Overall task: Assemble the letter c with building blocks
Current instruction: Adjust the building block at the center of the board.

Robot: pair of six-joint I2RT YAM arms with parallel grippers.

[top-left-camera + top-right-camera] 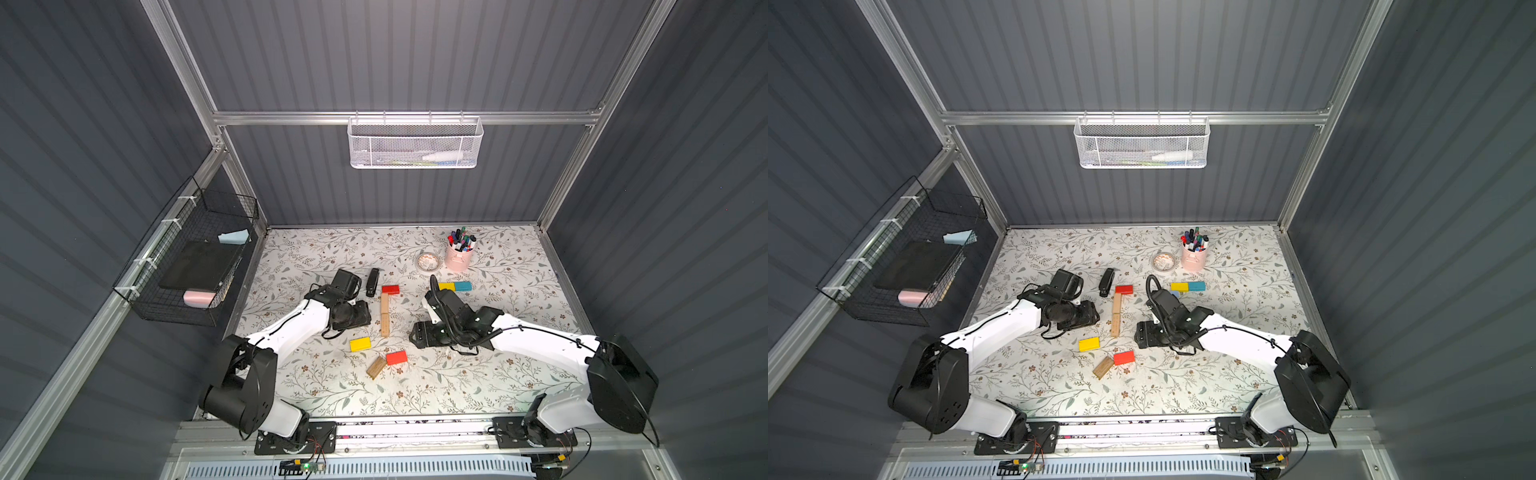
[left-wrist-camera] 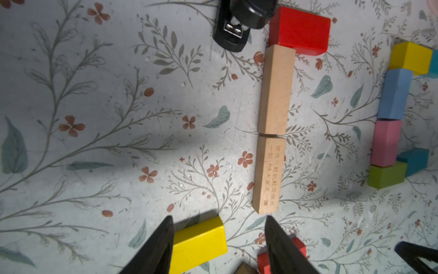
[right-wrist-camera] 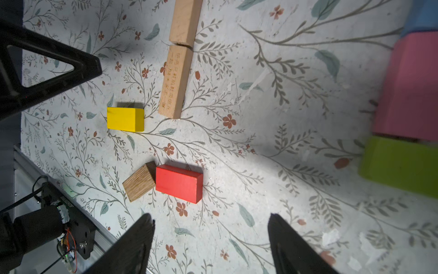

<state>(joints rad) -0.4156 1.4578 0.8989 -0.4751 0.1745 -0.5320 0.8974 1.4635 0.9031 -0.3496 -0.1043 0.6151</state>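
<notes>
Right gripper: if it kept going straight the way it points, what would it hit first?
Probably the red rectangular wooden block, lying flat just ahead of the open right gripper, slightly off-centre. Height is unclear, so it might pass over.

A robot lab cell, this: grey ribbed wall panels [image 1: 395, 62], aluminium frame [image 1: 291, 118], left arm [image 1: 291, 328] and right arm [image 1: 540, 340] bolted at the floral tabletop [image 1: 519, 291] edge.

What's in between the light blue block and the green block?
A pink block sits between the light blue block and the green block, all three in one row. The left wrist view shows it clearly.
</notes>
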